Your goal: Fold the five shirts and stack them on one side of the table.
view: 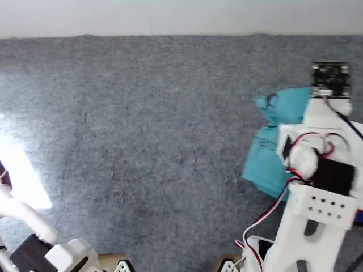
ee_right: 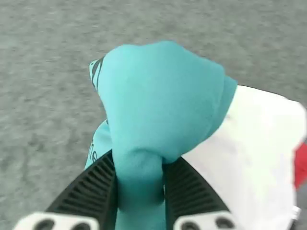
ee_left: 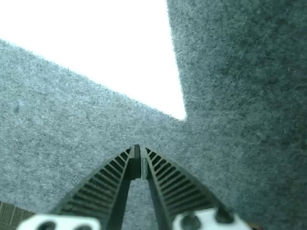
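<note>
A teal shirt (view: pixel 272 144) hangs from my right gripper over the right side of the grey felt table, partly hidden under the right arm (view: pixel 317 187). In the right wrist view my right gripper (ee_right: pixel 139 167) is shut on a fold of the teal shirt (ee_right: pixel 158 105), which bulges up from between the black ribbed fingers. Beneath it lies a white shirt (ee_right: pixel 254 153) with a red patch at its edge. My left gripper (ee_left: pixel 140 158) is shut with nothing in it, hovering over bare felt near a bright patch of light. The left arm (view: pixel 34 238) sits at the table's front left corner.
The grey felt table (view: pixel 159 124) stretches wide between the two arms. A bright glare patch (view: pixel 22 175) falls on its left side. The back edge meets a pale wall (view: pixel 181 17). A dark circuit board (view: pixel 330 76) sits atop the right arm.
</note>
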Controlling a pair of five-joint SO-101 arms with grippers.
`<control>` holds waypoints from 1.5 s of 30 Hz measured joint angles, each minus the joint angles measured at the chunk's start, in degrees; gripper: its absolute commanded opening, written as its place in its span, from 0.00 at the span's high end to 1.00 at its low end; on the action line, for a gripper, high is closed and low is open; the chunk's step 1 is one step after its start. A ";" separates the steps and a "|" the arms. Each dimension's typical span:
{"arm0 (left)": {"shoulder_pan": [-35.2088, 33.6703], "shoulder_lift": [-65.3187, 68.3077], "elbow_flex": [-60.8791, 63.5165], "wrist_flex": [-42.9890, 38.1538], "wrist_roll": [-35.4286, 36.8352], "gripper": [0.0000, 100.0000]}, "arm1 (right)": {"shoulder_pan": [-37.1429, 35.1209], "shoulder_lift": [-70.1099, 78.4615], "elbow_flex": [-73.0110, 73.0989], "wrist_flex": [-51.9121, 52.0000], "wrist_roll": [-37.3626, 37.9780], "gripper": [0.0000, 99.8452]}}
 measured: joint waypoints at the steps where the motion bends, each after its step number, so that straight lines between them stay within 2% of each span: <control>1: 0.00 0.00 0.00 0.00 0.00 0.99 | 1.93 0.00 0.00 -1.05 0.79 0.99; 5: 0.00 0.00 0.00 0.00 0.00 0.99 | 8.26 0.00 4.04 -8.44 4.84 0.99; 12: 0.00 0.00 0.00 0.00 0.00 0.99 | 14.68 0.00 15.47 -20.04 11.96 0.98; 14: 0.00 0.00 0.00 0.00 0.00 0.99 | 15.91 0.00 18.02 -22.77 12.92 0.92; 19: 0.00 0.00 0.00 0.00 0.00 0.99 | 16.62 0.00 23.38 -29.80 13.45 0.62; 21: 0.00 0.00 0.00 0.00 0.00 0.99 | 17.85 0.00 24.09 -33.85 13.45 0.59; 24: 0.00 0.00 0.00 0.00 0.00 0.99 | 19.96 -0.35 24.09 -38.95 14.59 0.64; 29: 0.00 0.00 0.00 0.00 0.00 0.99 | 21.45 -2.02 24.09 -38.51 17.23 0.75; 34: 0.00 0.00 0.00 0.00 0.00 0.99 | 20.66 -7.38 24.09 -31.91 17.23 0.99; 37: 0.00 0.00 0.00 0.00 0.00 0.99 | 17.32 -10.20 24.70 -28.75 17.49 0.96; 41: 0.00 0.00 0.00 0.00 0.00 0.99 | 13.01 -10.37 28.40 -28.84 17.49 0.99; 45: 0.00 0.00 0.00 1.23 0.00 0.99 | 10.46 -6.68 37.01 -36.66 17.49 0.99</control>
